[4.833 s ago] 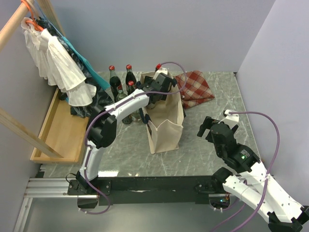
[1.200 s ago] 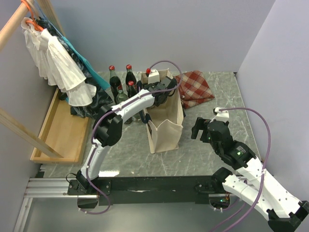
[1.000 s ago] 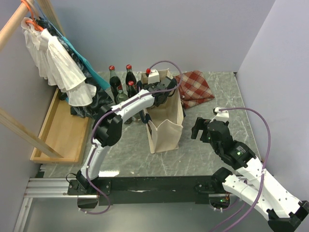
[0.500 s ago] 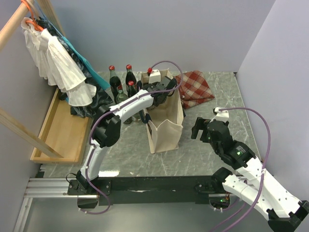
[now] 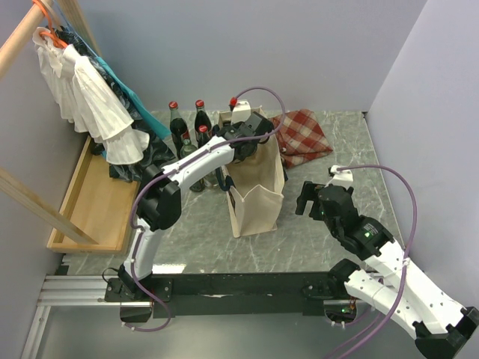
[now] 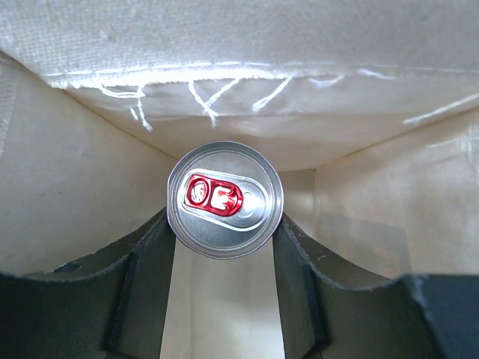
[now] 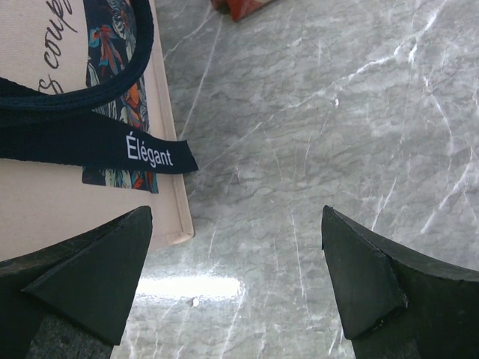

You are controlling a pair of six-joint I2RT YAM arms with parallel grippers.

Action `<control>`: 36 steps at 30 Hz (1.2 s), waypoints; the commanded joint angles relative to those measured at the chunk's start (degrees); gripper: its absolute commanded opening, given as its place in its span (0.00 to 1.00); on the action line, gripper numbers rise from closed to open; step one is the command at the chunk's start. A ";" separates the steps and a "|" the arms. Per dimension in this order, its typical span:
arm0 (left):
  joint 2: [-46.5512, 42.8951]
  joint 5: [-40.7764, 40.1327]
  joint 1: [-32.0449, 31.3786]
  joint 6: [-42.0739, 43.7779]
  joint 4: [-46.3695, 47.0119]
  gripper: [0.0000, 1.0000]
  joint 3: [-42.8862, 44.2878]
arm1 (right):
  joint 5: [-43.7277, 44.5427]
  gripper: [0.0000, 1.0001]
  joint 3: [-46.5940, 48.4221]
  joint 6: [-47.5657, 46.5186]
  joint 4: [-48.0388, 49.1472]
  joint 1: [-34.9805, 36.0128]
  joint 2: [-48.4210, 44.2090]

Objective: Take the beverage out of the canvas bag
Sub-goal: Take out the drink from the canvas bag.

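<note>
The cream canvas bag [image 5: 258, 196] stands upright mid-table with its mouth open. My left gripper [image 5: 243, 140] reaches down into the bag's far end. In the left wrist view it [image 6: 224, 233] is shut on a silver beverage can [image 6: 224, 199] with a red pull tab, which is upright with one finger on each side and the bag's inner walls [image 6: 67, 179] around it. My right gripper [image 5: 309, 199] is open and empty just right of the bag. The right wrist view [image 7: 236, 254] shows it above the marble beside the bag's printed side [image 7: 75, 191] and navy handle [image 7: 90, 142].
Several red-capped glass bottles [image 5: 187, 129] stand left of the bag. A red checked cloth [image 5: 303, 134] lies at the back right. A wooden tray [image 5: 93, 202] and hanging clothes [image 5: 90, 97] are at the left. Walls close the back and right.
My left wrist has risen a little at the bag's mouth and shifted slightly toward the back. The right arm has edged a bit toward the bag.
</note>
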 commanded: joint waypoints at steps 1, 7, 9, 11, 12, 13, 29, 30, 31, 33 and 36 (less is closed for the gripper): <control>-4.63 -1.05 -0.73 2.64 4.26 0.01 2.49 | 1.46 1.00 0.80 0.47 1.08 0.25 0.21; -5.42 -0.35 -0.90 4.23 5.22 0.01 2.66 | 1.99 1.00 0.80 0.65 0.91 0.16 -0.05; -5.51 -0.08 -0.90 4.67 5.40 0.01 2.92 | 2.08 1.00 0.80 0.65 0.91 0.25 -0.05; -5.86 0.27 -0.90 5.46 6.10 0.01 3.19 | 2.08 1.00 0.89 0.74 0.82 0.25 0.04; -6.04 0.71 -0.90 5.81 6.28 0.01 3.28 | 2.08 1.00 0.89 0.65 0.82 0.25 0.04; -6.13 0.80 -0.99 6.16 6.19 0.01 3.45 | 2.08 1.00 0.89 0.65 0.91 0.25 0.04; -12.80 4.49 -2.57 12.32 10.06 0.01 0.64 | 3.31 1.00 1.06 1.00 0.47 0.16 -0.23; -13.50 4.75 -2.57 12.67 10.15 0.01 0.38 | 3.48 1.00 1.06 1.09 0.47 0.25 -0.32; -13.86 5.27 -2.66 12.93 10.58 0.01 0.20 | 3.66 1.00 1.06 1.09 0.29 0.16 -0.49; -14.65 5.63 -2.66 13.72 10.68 0.01 0.11 | 4.18 1.00 1.06 1.17 0.29 0.25 -0.75; -15.27 6.60 -2.66 14.51 10.41 0.01 0.29 | 5.06 1.00 1.15 1.44 0.12 0.25 -1.19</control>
